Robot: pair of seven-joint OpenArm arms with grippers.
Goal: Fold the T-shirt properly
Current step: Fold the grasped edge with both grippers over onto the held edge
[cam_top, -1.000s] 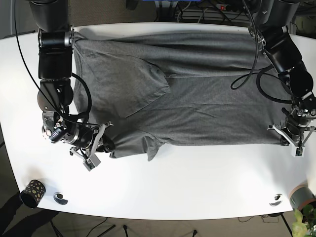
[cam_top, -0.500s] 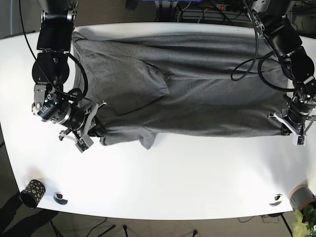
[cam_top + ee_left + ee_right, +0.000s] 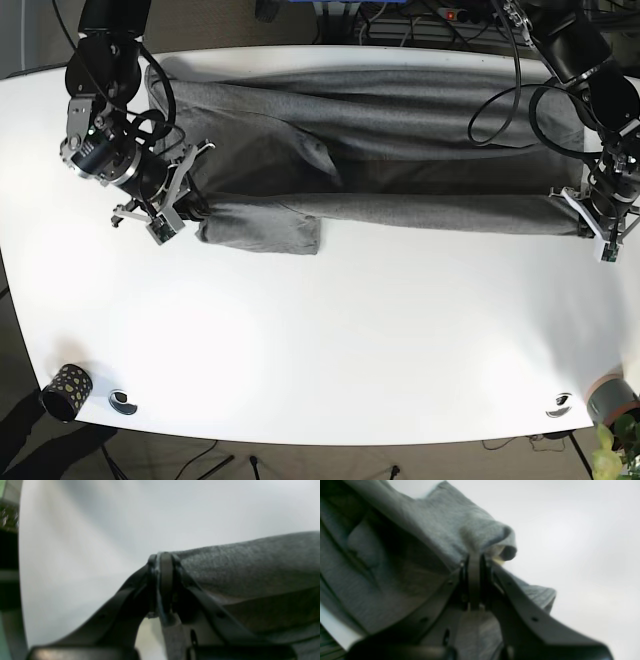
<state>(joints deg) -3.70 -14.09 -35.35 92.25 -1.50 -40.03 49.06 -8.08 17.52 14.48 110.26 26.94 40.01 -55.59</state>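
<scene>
Right gripper (image 3: 474, 562): jaws pinched tight together, grey fabric bunched over and between the tips; a rolled cuff of cloth curls just beyond them. Grip sits at a corner of the T-shirt (image 3: 400, 150), apparently so the near hem can be carried as one edge

Left gripper (image 3: 165, 562): jaws likewise closed flat on a thin lip of the same cloth, fabric running off to one side, bare table (image 3: 75, 530) on the other

Base view: the two arms hold opposite ends of the near edge, raised in a long taut roll across the table (image 3: 330, 340), parallel to the far hem. Holding both ends likely keeps the fold line straight. The shirt lies spread widthways over the table's far half; a loose flap hangs below the roll near the right gripper (image 3: 170, 215)

Left gripper (image 3: 603, 222) sits at the table's opposite side

Judgement: lengthwise fold midway, edge not yet laid down
</scene>
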